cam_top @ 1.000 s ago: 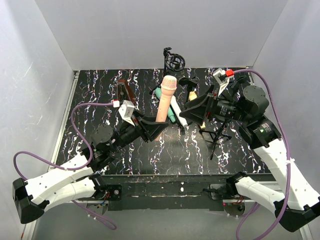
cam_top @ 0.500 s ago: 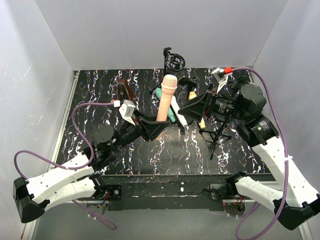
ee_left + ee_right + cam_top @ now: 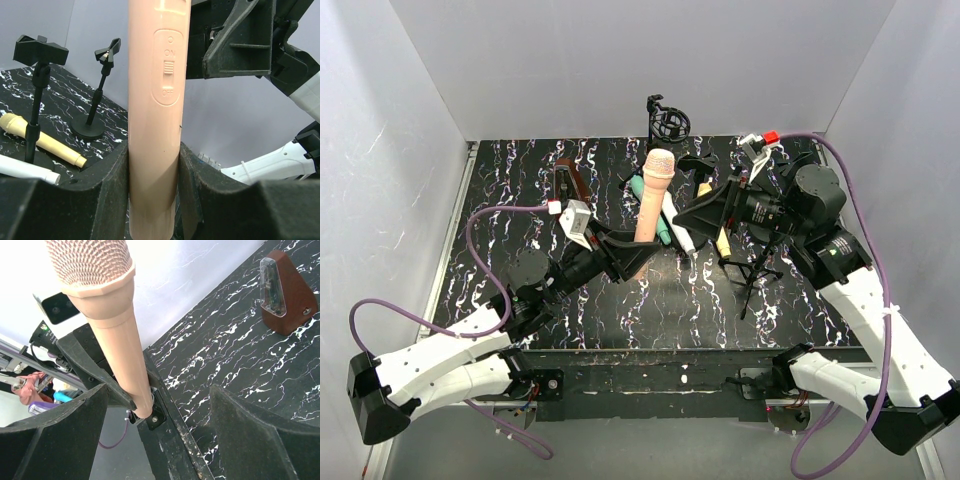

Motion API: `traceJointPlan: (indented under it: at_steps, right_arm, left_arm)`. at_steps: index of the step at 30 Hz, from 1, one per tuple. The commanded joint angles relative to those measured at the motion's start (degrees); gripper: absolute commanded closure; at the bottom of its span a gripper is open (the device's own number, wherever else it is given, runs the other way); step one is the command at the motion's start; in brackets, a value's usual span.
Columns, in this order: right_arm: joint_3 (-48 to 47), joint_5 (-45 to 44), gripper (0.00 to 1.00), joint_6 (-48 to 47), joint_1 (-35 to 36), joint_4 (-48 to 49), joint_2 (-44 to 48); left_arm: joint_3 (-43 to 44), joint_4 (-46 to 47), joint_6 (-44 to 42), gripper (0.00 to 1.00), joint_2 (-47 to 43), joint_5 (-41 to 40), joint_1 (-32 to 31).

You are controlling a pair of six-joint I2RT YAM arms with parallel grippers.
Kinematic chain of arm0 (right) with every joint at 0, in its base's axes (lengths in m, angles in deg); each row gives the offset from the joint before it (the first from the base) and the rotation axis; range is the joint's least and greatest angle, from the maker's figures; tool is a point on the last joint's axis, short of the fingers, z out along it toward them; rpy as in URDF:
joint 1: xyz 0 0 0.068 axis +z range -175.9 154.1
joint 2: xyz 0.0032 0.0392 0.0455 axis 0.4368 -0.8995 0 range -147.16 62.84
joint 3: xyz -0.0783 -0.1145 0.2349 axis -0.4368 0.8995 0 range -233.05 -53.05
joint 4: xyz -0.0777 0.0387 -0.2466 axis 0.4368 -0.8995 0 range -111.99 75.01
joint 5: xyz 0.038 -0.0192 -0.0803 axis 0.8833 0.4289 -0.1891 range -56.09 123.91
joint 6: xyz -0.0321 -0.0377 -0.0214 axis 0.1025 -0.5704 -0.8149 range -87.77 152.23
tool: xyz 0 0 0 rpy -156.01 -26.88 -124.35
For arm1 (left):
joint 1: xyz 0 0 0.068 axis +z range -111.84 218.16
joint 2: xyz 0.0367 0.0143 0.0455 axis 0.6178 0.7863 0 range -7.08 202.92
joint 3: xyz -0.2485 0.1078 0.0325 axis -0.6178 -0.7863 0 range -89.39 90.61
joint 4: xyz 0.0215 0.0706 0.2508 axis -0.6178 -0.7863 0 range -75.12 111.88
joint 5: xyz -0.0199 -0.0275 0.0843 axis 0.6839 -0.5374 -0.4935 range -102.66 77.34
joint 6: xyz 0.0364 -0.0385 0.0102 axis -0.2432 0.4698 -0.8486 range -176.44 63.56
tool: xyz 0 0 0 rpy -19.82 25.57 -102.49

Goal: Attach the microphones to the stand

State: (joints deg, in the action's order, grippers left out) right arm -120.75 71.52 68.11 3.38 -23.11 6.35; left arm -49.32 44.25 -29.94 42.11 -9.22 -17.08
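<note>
Jaws of the left gripper point(image 3: 635, 258) are drawn in narrow on the lower body of the peach-pink microphone point(image 3: 651, 200), which stands nearly upright over the middle of the table point(image 3: 520, 200), head up. The right gripper point(image 3: 690, 217) hangs just to its right, spread wide and holding nothing, its mouth turned leftward at the upper shaft, so the microphone's long axis runs across that opening. I reckon the right arm need only push straight ahead to close above the left's hold.

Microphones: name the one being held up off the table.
The peach-pink stick microphone, clamped upright in the left gripper; the white microphone, teal-green microphone and yellow microphone lie on the black marbled table.
</note>
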Motion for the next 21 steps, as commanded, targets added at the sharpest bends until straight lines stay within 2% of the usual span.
traceJointPlan:
  at_steps: [1, 11, 21]
  right_arm:
    - [-1.4, -0.2, 0.11, -0.1, 0.2, 4.2, -0.1]
    - [-4.5, 1.9, 0.1, -2.7, 0.2, 3.1, -2.7]
    - [-6.9, 6.2, 0.11, -2.1, 1.2, 7.6, -7.1]
  left_arm:
    - [-0.8, 2.4, 0.4, 1.0, -0.3, -1.1, 0.0]
    - [-0.3, 2.9, 0.0, 1.0, 0.5, -1.3, 0.0]
    - [1.6, 4.6, 0.4, 1.0, 4.2, -0.7, 0.0]
